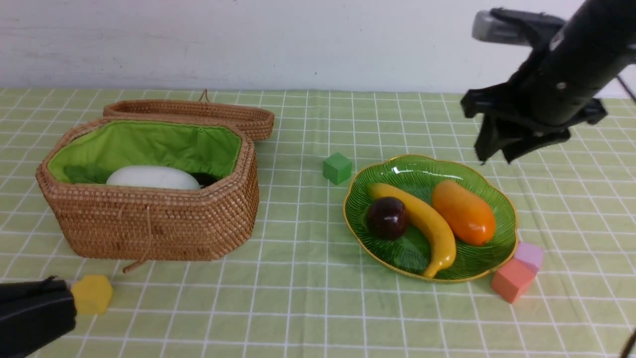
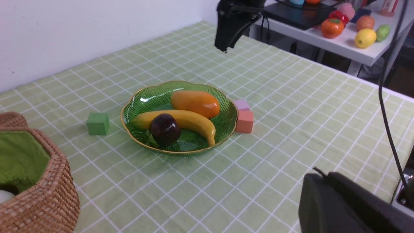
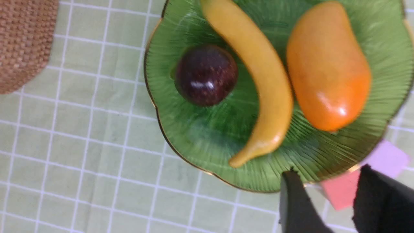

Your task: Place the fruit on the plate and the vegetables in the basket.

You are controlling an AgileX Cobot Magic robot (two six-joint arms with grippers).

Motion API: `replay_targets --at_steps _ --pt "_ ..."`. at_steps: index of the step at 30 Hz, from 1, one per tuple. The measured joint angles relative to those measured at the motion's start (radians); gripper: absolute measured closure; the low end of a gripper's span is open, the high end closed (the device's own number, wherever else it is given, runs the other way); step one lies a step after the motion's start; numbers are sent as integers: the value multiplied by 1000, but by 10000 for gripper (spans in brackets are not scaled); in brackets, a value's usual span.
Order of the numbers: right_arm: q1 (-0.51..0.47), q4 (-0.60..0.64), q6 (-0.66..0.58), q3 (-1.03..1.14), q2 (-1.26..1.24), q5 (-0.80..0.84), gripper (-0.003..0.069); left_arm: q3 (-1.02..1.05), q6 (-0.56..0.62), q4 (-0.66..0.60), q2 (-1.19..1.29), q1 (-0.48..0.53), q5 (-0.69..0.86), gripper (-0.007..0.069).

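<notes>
Fruit done: banana (image 1: 422, 223), mango (image 1: 464, 212) & mangosteen (image 1: 387, 218) all on plate (image 1: 502, 209) at right, radish (image 1: 151, 177) in basket (image 1: 149, 223) at left, other veg unseen; right pincer (image 1: 496, 148) released above plate, left pincer shut, empty.

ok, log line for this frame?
plate: banana, mango, mangosteen | basket: open, radish visible, rest hidden | right gripper: open, empty, above plate | left gripper: raised, closed, empty
</notes>
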Motion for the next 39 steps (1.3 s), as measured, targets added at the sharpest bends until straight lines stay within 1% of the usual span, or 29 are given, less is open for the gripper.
replay_targets --at_steps 1,2,3,4,7,9,13,16,21,26,28,33,39 --pt "0 -24 -3 26 -51 7 471 12 -11 0 -26 0 -1 634" --pt "0 -28 -3 37 -60 8 479 15 -14 1 -38 0 -3 634" --pt "0 -44 -5 60 -96 10 516 31 -25 5 -64 0 -10 634" --pt "0 -60 -6 118 -182 14 571 80 -47 16 -131 0 -33 634" --pt "0 -65 -6 240 -316 18 622 177 -90 29 -226 0 -88 634" --pt "0 -62 11 351 -424 21 637 266 -102 40 -291 0 -152 636" --pt "0 -40 59 583 -623 10 638 402 -108 53 -371 0 -285 637" --pt "0 -28 109 763 -792 -31 636 490 -109 56 -394 0 -402 637" --pt "0 -28 152 952 -978 -133 636 575 -112 57 -396 0 -488 637" --pt "0 -28 167 1048 -1057 -279 632 615 -112 57 -396 0 -475 637" --pt "0 -28 167 1066 -1071 -307 627 622 -112 57 -396 0 -447 637" --pt "0 -30 167 1069 -1077 -311 620 622 -112 56 -396 0 -388 637" --pt "0 -31 167 1072 -1077 -311 615 622 -112 55 -396 0 -361 637"
